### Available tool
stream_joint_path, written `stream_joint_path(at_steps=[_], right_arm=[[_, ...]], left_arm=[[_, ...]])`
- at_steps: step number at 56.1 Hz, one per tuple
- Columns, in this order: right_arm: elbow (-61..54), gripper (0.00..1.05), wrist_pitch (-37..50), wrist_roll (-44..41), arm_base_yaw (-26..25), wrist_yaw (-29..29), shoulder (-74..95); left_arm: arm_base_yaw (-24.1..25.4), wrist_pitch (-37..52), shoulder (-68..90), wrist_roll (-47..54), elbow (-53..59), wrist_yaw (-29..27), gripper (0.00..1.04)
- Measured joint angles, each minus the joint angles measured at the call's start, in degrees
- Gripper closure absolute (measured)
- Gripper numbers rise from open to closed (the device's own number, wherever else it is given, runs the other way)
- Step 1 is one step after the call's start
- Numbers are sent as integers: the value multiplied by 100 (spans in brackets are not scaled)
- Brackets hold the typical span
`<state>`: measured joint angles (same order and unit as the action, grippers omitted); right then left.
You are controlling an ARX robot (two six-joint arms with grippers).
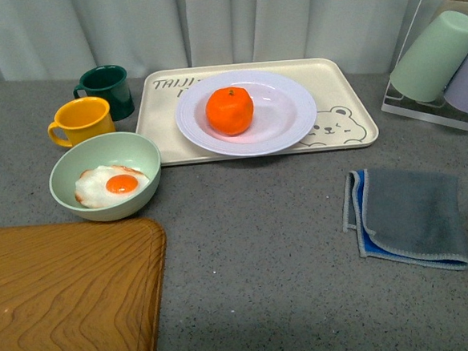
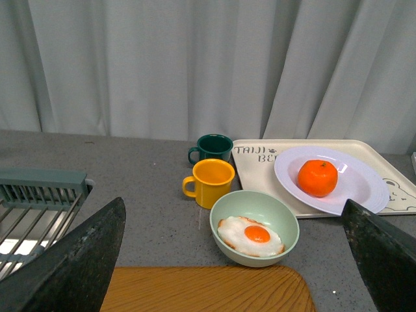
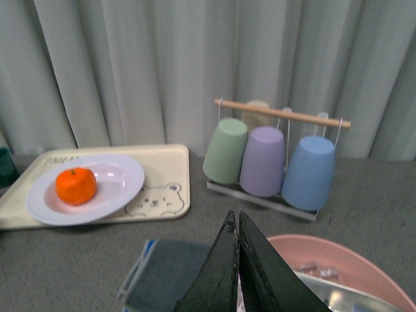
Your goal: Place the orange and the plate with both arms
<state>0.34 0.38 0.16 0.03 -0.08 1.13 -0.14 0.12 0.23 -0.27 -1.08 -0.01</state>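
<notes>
The orange [image 1: 229, 111] sits in the well of the plate [image 1: 290, 119], and the plate rests on the beige bear tray [image 1: 349, 103] at the back of the grey worktop [image 1: 256, 254]. Judged from that alone, the placing looks finished or very nearly so: fruit on dish, dish on tray, nothing tilted or hanging over an edge.

Neither arm shows in the front view. From the left wrist view, the left hand [image 2: 234, 260] is spread wide, its dark fingers [image 2: 78, 260] framing the scene well apart from each other and gripping nothing; it hangs back above the wooden board [image 2: 208, 289], well clear of the plate. The right hand [image 3: 238, 273] is pressed together, fingers touching along their length with nothing between them (no plate rim, no fruit), and it hovers over the folded grey cloth [image 1: 409, 215], apart from the tray.

Around the tray stand a dark green mug [image 1: 107, 86], a yellow mug [image 1: 81, 120] and a pale green bowl [image 1: 107, 202] holding a fried egg [image 1: 110, 185]; none of them touches the plate. A rack of upturned cups [image 3: 266, 159] stands to the right.

What seems left, if anything, is only for the arms to settle at rest.
</notes>
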Motion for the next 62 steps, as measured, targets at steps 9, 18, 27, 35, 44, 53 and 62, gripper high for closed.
stream_joint_path(at_steps=[9, 18, 27, 35, 44, 53, 62], right_arm=[[0, 104, -26, 0, 0, 2, -83], [0, 79, -28, -7, 0, 0, -87], [0, 52, -28, -7, 0, 2, -87], [0, 25, -28, -7, 0, 2, -87], [0, 10, -28, -2, 0, 2, -87], [0, 9, -28, -2, 0, 2, -87], [-2, 9, -28, -2, 0, 2, -87]], left_arm=[[0, 0, -2, 0, 0, 0, 7], [0, 0, -2, 0, 0, 0, 7], [0, 0, -2, 0, 0, 0, 7], [0, 0, -2, 0, 0, 0, 7], [0, 0, -2, 0, 0, 0, 7], [0, 0, -2, 0, 0, 0, 7], [0, 0, -2, 0, 0, 0, 7]])
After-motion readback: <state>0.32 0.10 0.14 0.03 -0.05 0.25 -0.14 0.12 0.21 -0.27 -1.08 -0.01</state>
